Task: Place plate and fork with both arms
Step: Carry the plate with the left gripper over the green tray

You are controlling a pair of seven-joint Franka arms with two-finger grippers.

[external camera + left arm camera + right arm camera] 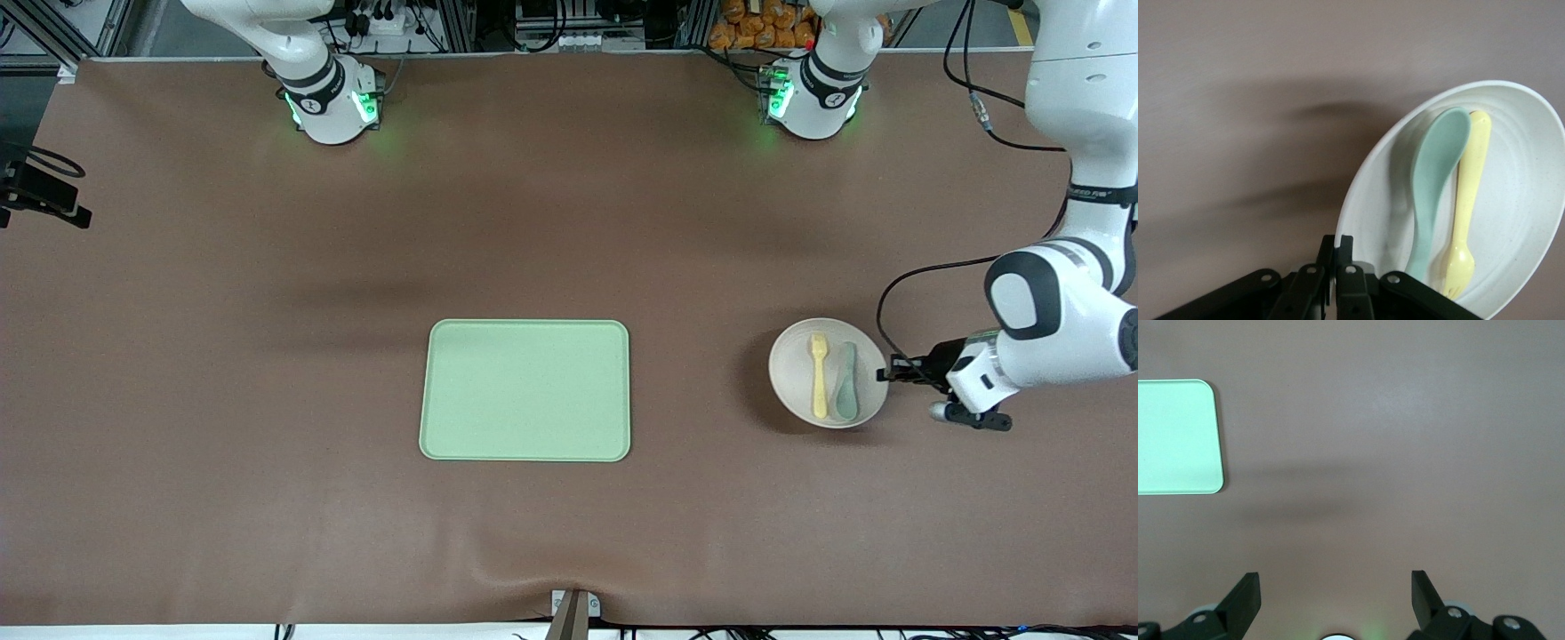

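Looking from the near edge of the brown table (222,498) toward the robot bases, I first meet the light green tray (525,390), a flat rectangle with rounded corners and a low rim, smooth and matte, lying mid-table. In line with it, toward the left arm's end, the plate hangs in the air (789,378): round, shallow, off-white, faintly speckled. In it lie the fork (819,375), pale yellow plastic with short tines, and a grey-green spoon (845,382), side by side with a narrow gap between them.

My left gripper (887,374) is clenched on the plate's rim, at the edge toward the left arm's end; in the left wrist view its fingers (1336,257) sit pinched together against the rim. My right gripper (1335,593) is released, jaws wide, hovering over bare table with a corner of the tray in its view; that arm waits.

My worry is the single-edge pinch. The rim looks thin and smooth, so I judge the plate could pivot or slip as it is carried. Any tilt would likely send the fork and spoon sliding, since both are light, slick plastic on a shallow dish. Because they lie close together, picking the fork alone could drag the spoon along too. The brown table cover ripples near the near edge and might snag a dragged plate.
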